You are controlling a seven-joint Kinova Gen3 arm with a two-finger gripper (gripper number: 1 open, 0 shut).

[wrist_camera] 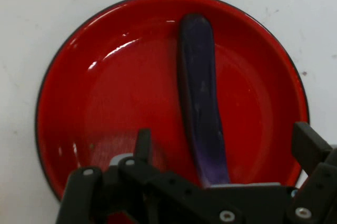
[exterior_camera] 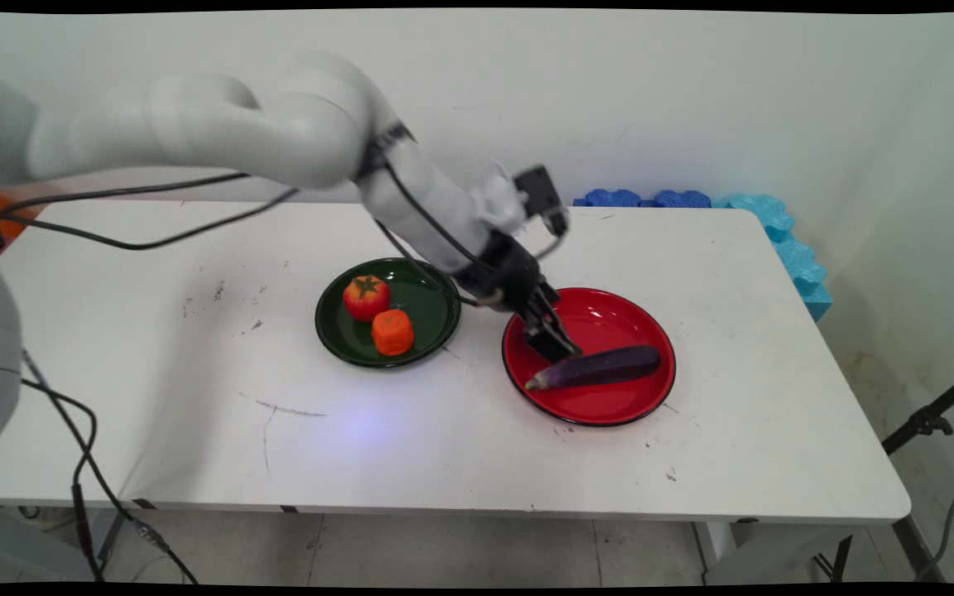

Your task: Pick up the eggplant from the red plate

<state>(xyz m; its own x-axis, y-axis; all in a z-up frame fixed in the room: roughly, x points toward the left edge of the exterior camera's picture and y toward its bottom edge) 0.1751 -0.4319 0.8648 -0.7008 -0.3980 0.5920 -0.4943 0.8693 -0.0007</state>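
A purple eggplant (exterior_camera: 601, 367) lies across a red plate (exterior_camera: 609, 313) on the white table. My gripper (exterior_camera: 556, 343) hangs low over the plate's left part, just above the eggplant's stem end. In the hand view the eggplant (wrist_camera: 199, 92) runs up the red plate (wrist_camera: 121, 103) between the two fingers, which stand wide apart. The gripper (wrist_camera: 226, 142) is open and holds nothing. The linkage hides the eggplant's near end.
Left of the red plate is a dark green plate (exterior_camera: 431, 302) with a red tomato (exterior_camera: 366, 296) and an orange carrot piece (exterior_camera: 392, 331). Blue foam pieces (exterior_camera: 775, 223) line the table's far right corner. Black cables hang at the left.
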